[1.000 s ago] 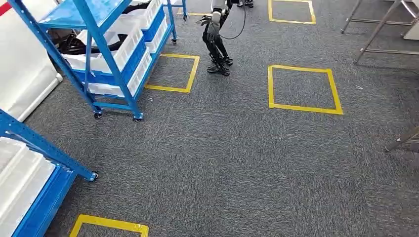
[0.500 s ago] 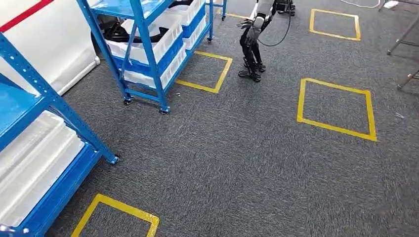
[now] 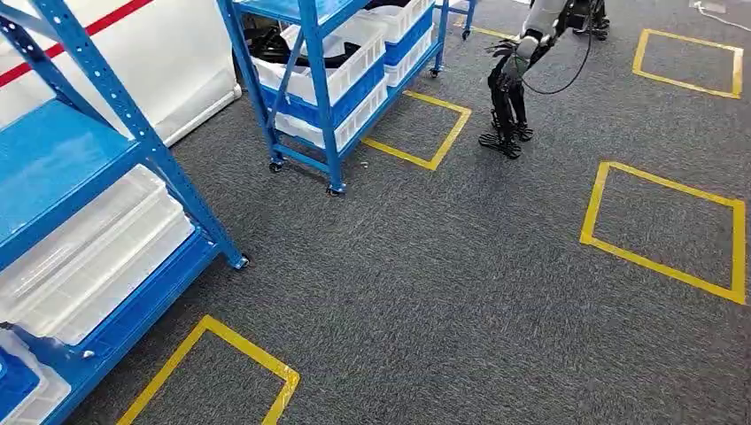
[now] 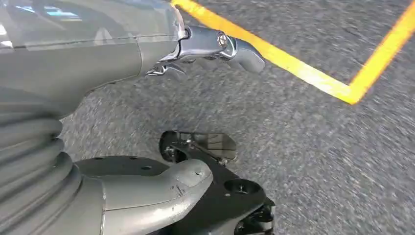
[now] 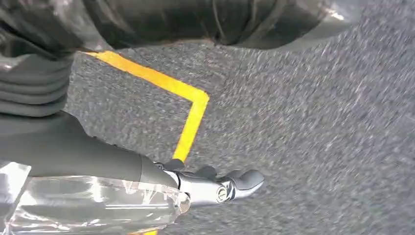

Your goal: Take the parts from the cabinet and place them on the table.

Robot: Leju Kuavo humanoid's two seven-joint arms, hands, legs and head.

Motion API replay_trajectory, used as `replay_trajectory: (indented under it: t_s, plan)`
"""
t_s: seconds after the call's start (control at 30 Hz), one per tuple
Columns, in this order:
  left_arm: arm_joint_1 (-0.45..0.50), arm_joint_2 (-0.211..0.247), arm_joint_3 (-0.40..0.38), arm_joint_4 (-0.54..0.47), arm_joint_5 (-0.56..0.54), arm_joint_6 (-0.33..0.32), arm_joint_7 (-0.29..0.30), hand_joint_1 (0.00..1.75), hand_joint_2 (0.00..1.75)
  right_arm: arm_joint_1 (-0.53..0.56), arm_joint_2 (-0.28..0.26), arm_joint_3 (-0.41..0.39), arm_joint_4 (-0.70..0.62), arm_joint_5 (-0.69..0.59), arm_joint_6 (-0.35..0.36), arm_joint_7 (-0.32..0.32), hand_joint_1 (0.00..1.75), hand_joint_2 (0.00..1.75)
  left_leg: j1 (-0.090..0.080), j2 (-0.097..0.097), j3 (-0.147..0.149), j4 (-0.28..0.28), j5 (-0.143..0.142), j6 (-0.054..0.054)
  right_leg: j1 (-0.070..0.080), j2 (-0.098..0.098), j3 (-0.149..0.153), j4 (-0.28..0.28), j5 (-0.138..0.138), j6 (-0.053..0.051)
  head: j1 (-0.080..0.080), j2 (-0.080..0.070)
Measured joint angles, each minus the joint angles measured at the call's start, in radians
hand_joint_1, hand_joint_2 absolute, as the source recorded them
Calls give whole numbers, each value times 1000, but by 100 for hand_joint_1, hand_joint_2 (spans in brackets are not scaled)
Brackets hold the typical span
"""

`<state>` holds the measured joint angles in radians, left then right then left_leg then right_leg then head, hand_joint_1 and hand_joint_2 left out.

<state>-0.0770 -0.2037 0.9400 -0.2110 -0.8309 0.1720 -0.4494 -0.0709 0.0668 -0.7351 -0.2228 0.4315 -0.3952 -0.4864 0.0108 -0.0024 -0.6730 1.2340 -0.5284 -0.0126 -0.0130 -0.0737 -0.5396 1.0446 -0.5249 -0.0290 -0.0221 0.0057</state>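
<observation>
the view has swung toward the near blue cabinet (image 3: 115,190); left robot hand (image 4: 147,196) and right robot hand (image 5: 210,186) hang empty, fingers loosely apart.

Grey carpeted floor (image 3: 443,283), marked with yellow tape squares: one at near left (image 3: 217,376), one at right (image 3: 669,235), one at far centre (image 3: 416,128), one at far right (image 3: 691,57). At near left, a blue shelving rack (image 3: 106,177) standing on the carpet, clear plastic bins (image 3: 89,257) on its low shelf. Farther back, a second blue rack (image 3: 310,80) on castors, loaded with white bins (image 3: 345,66). At far centre-right, another humanoid robot (image 3: 514,97) standing on the carpet.
</observation>
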Motion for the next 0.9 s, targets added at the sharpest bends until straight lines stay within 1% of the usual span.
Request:
replay_trajectory:
  t_s: [0.03, 0.07, 0.1, 0.13, 0.2, 0.23, 0.27, 0.3, 0.33, 0.37, 0.4, 0.43, 0.57, 0.6, 0.63, 0.67, 0.7, 0.73, 0.77, 0.8, 0.83, 0.87, 0.9]
  plan:
    - [0, 0, 0, 0, 0, 0, 0, 0, 175, 0, 0, 0, 0, 0, 0, 0, 0, 0, -4, 16, 47, -90, 43, 8, 1, -11, 4, 0, -3, 1, 0, 0]
    - [-2, 0, 0, 0, 0, 1, 0, 0, 175, 0, 1, 0, 0, 1, 1, 0, 0, 0, -13, 67, 95, -182, 72, 21, 1, -22, 10, -1, -6, 3, 0, 0]
    - [-6, 2, 0, 0, 0, 1, 0, 0, 175, 1, 2, 0, 0, 1, 1, 0, 0, 0, -31, 111, 101, -204, 56, 29, 7, -35, 11, 1, -10, 10, 0, 0]
    - [-9, 2, 0, 0, 0, 2, 0, 0, 175, 0, 2, 0, 0, 1, 1, 0, 0, 0, -31, 93, 100, -206, 60, 33, 5, -44, 11, -1, -11, 13, 0, 0]
    - [-5, 3, 2, 0, 0, 2, 0, 0, 175, -3, 2, 0, 0, 1, 2, 0, 0, 0, -34, 68, 96, -208, 59, 36, 3, -68, 21, -8, -12, 21, 0, 0]
    - [-3, 4, 2, 0, 0, 3, 0, 0, 175, -8, 3, 0, 0, 1, 2, 0, 0, 0, -29, 53, 103, -224, 66, 45, 7, -77, 30, -11, -15, 29, 0, 0]
    - [-1, 5, 2, 0, 0, 3, 0, 0, 175, -10, 2, 0, 0, 2, 2, 0, 0, 0, -19, 43, 118, -236, 76, 47, -1, -29, 32, -2, -23, 35, 1, 0]
    - [-3, 5, 2, 0, 0, 3, 0, 0, 175, -8, 2, 0, 0, 3, 2, -2, 0, 0, -17, 32, 119, -239, 77, 53, -1, 27, 17, 28, -47, 36, 0, 0]
    - [-7, 5, 3, 0, 0, 4, 1, 0, 175, -7, 2, 0, 0, 4, 1, -2, 0, 0, -16, 20, 116, -239, 79, 56, -1, 52, -16, 91, -84, 36, 2, 0]
    - [-11, 5, 3, 0, 0, 4, 0, 0, 175, -3, 2, 0, 0, 5, 1, -2, 0, 0, -17, 6, 115, -239, 79, 57, -2, 62, -59, 176, -124, 37, 1, 0]
    - [-11, 5, 3, 0, 0, 3, 0, 0, 175, -1, 2, 0, 0, 5, 0, -2, 0, 0, -17, -10, 114, -238, 78, 58, -1, 64, -98, 246, -148, 38, 2, 0]
    - [-10, 5, 3, 0, 0, 3, 0, 0, 175, -1, 2, 0, 0, 5, 0, -2, 0, 0, -17, -19, 114, -237, 78, 57, -1, 65, -112, 270, -150, 38, 2, 0]
    - [-10, 5, 3, 0, 0, 3, 0, 0, 175, 0, 2, 0, 0, 5, 0, -2, 0, 0, -17, -20, 114, -237, 78, 57, -1, 65, -114, 273, -149, 39, 2, 0]
    - [-10, 5, 3, 0, 0, 3, 0, 0, 175, 0, 2, 0, 0, 5, 0, -2, 0, 0, -17, -23, 115, -237, 78, 57, -1, 65, -118, 277, -147, 39, 2, 0]
    - [-7, 5, 3, 0, 0, 4, 1, 0, 175, 0, 2, 0, 0, 5, 0, -2, 0, 0, -16, -57, 119, -232, 76, 54, -4, 68, -101, 211, -70, 39, 2, 0]
    - [-6, 5, 3, 0, 0, 4, 0, 0, 175, 0, 1, 0, 0, 7, -1, -3, 0, 0, -12, -82, 120, -221, 70, 47, -10, 99, -43, 68, 20, 41, 2, 0]
    - [-9, 4, 4, 0, -6, 3, -5, 0, 175, 0, 1, 0, 1, 9, -1, -4, 0, 0, -9, -114, 103, -206, 64, 27, -8, 143, -26, 16, 19, 34, 2, 0]
    - [-6, 4, 4, 0, -6, 2, -7, 0, 175, -2, 1, 0, 1, 9, 0, -4, 0, 0, -8, -126, 103, -209, 67, 22, -4, 137, -25, 16, 19, 28, 1, 0]
    - [-4, 4, 4, 0, -7, 2, -9, 0, 175, -4, 1, 0, 1, 10, 0, -5, 0, 0, -8, -138, 97, -210, 67, 16, -6, 123, -22, 11, 21, 20, 2, 0]
    - [-2, 5, 4, 0, -7, 2, -10, 0, 175, -4, 4, 0, 1, 10, 0, -5, 0, 0, -7, -113, 98, -201, 59, 13, -11, 106, -18, 2, 25, 12, 1, 0]
    - [-2, 4, 4, 0, -9, 2, -11, 0, 175, -3, 2, 0, 0, 13, 0, -6, 0, 0, -13, -60, 84, -168, 36, 8, -10, 98, -15, -1, 25, 5, 0, 0]
    - [-5, 4, 4, 0, -11, 1, -12, 0, 175, -2, 2, 0, 0, 14, -1, -6, 0, 0, -10, -31, 51, -106, 0, 3, -8, 84, -15, -3, 24, 2, 1, 0]
    - [-8, 4, 4, 0, -13, 0, -12, 0, 175, 1, 1, 0, 0, 16, 0, -6, 0, 0, -7, -15, 11, -26, -39, -1, -6, 69, -15, -3, 23, -1, 1, 0]
